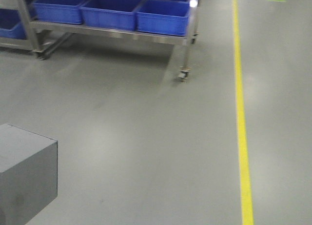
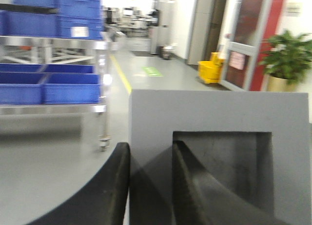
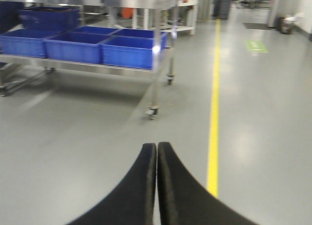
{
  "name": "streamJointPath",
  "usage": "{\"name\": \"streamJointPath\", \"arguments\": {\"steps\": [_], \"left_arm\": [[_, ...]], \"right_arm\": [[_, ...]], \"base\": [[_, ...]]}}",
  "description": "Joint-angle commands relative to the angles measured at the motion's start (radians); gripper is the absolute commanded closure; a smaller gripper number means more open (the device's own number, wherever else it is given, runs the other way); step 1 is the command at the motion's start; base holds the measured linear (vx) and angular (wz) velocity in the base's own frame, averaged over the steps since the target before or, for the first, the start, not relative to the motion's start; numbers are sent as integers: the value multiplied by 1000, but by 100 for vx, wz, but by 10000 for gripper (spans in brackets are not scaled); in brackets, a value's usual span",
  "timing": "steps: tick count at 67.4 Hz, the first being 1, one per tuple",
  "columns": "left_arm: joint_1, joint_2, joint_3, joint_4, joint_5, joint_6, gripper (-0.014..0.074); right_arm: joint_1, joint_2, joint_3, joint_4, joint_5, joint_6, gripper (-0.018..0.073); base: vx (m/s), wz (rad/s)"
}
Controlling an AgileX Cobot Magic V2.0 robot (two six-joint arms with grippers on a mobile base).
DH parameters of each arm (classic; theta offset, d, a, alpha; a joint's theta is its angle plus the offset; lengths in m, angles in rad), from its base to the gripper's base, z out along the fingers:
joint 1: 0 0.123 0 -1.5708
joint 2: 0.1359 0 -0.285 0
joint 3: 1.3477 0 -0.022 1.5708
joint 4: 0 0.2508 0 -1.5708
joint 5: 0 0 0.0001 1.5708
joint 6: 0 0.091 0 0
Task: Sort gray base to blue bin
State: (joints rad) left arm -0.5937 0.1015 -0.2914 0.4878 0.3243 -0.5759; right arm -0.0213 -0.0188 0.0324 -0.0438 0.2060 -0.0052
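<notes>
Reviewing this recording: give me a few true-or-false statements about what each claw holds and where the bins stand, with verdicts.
1. The left claw grips a wall of the gray base, with one finger inside its recess. True.
2. The right claw holds a block. False: it is shut with nothing in it.
3. The blue bins stand on the floor. False: they rest on a wheeled metal rack.
4. A yellow line runs along the floor. True.
</notes>
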Motion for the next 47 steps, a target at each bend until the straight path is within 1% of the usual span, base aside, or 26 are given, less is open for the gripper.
{"name": "streamJointPath", "arguments": {"steps": [1,16,27,37,47], "left_arm": [[-7,11,-30,7,-104,-6,604],[-7,11,-30,7,-104,-6,604],[-7,11,-30,7,-104,-6,604],[-7,11,-30,7,-104,-6,604],[-7,11,-30,7,-104,-6,604]], "right_arm": [[-7,-7,4,-9,-79,-7,564],[-7,-7,4,-9,-79,-7,564],[-7,-7,4,-9,-79,-7,564],[-7,-7,4,-9,-79,-7,564],[-7,-7,4,-9,-79,-7,564]], "base": [[12,-62],[14,-57],[16,-44],[19,-28],[24,-9]]}}
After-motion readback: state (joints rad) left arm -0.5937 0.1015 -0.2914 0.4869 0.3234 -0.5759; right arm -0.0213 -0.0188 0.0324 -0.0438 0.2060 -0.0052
